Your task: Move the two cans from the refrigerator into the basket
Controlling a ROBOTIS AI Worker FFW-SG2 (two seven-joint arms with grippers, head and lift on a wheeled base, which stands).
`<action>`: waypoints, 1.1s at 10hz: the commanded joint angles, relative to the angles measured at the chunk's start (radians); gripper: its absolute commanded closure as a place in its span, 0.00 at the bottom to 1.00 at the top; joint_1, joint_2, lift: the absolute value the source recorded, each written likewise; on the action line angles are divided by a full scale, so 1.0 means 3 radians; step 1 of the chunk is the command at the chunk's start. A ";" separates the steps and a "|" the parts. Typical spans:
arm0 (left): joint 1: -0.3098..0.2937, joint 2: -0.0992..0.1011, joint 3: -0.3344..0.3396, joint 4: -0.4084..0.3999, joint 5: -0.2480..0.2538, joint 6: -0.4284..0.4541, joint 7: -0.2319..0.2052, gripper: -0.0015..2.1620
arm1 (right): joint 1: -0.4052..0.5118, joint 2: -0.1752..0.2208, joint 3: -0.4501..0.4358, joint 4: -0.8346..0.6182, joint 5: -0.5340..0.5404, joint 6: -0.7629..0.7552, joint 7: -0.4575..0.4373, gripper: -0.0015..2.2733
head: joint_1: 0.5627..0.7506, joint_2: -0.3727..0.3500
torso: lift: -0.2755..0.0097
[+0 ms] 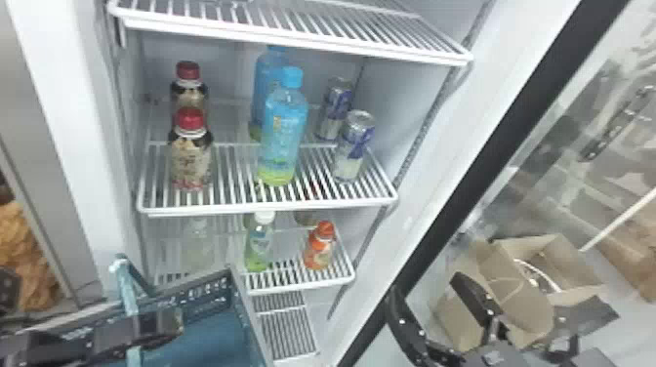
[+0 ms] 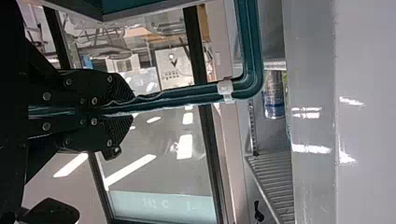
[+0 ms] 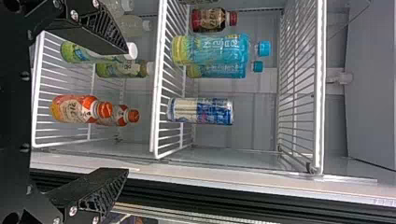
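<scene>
The front can (image 1: 352, 149) and the back can (image 1: 335, 110) stand upright on the refrigerator's (image 1: 493, 122) middle shelf (image 1: 268, 210), beyond my right gripper (image 1: 424, 287) and higher than it, over to its left in the head view. I have that gripper spread wide with nothing between its fingers; from its wrist, I see the front can ahead, apart from both fingertips (image 3: 116, 44). The blue bottles (image 1: 285, 134) stand left of the cans, farther from this hand, while an orange bottle (image 1: 319, 246) sits on the shelf below. My left gripper (image 1: 168, 324) is closed on the teal handle (image 1: 128, 288) of the basket (image 1: 202, 297). The basket is just beside that hand, to the left of my right gripper, with both cans outside it.
</scene>
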 commanded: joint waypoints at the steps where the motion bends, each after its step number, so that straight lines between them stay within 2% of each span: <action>1: 0.0017 0.0000 0.0011 0.0002 0.0003 0.0000 0.0002 0.55 | -0.0009 0.0000 0.0000 0.0010 0.0006 0.0000 0.0000 0.07 | 0.70 0.04 | 0.88; 5: 0.0017 -0.0005 0.0005 0.0002 0.0003 0.0000 0.0002 0.55 | -0.0393 0.0000 0.0040 0.0166 0.0079 0.0000 0.0000 0.07 | 0.70 0.05 | 0.88; 11: 0.0025 -0.0005 0.0005 0.0002 0.0003 0.0008 0.0002 0.55 | -0.1244 0.0000 0.0233 0.0608 0.0252 0.0229 -0.0005 0.07 | 0.70 0.12 | 0.88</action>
